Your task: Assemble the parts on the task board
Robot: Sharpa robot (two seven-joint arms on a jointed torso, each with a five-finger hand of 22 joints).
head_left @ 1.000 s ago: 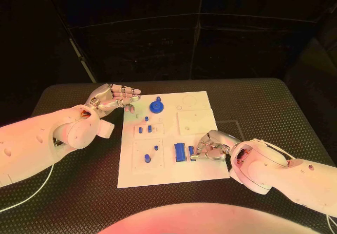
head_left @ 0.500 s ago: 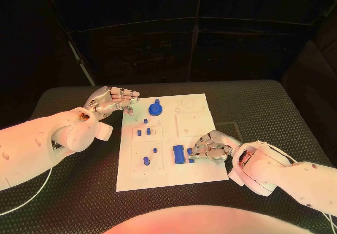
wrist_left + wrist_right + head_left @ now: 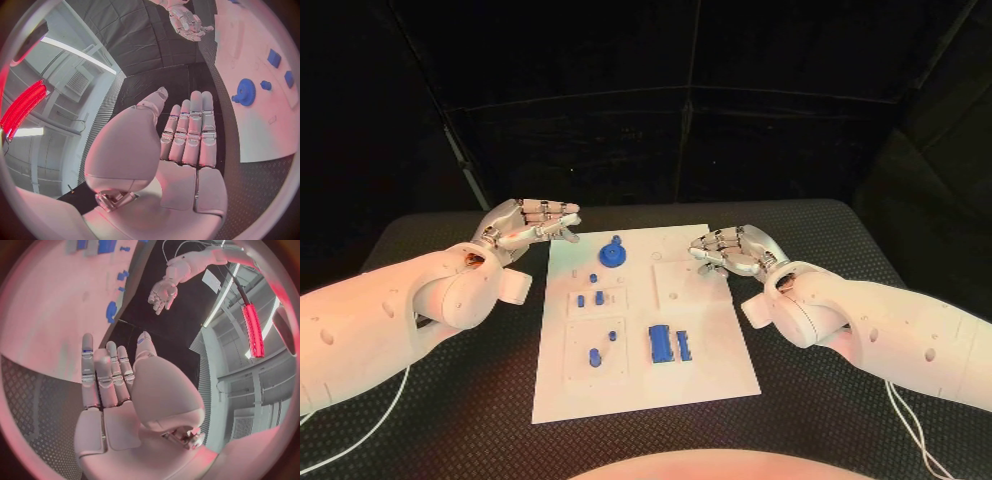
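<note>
Small blue parts [image 3: 659,342] lie on the white board [image 3: 718,350], between both robot hands. The left robot hand [image 3: 528,222] and right robot hand [image 3: 731,249] hover empty, fingers extended side by side; recess details unclear.

In the left wrist view the board [image 3: 262,75] runs off the circle's rim past the left hand [image 3: 181,150] fingertips, so its far parts are cut off. In the right wrist view the board [image 3: 56,305] and the blue parts [image 3: 103,246] beyond the right hand [image 3: 119,395] fingertips are clipped at the rim. The small parts [image 3: 591,298] in the head view are small, but their rough shapes can be told.
</note>
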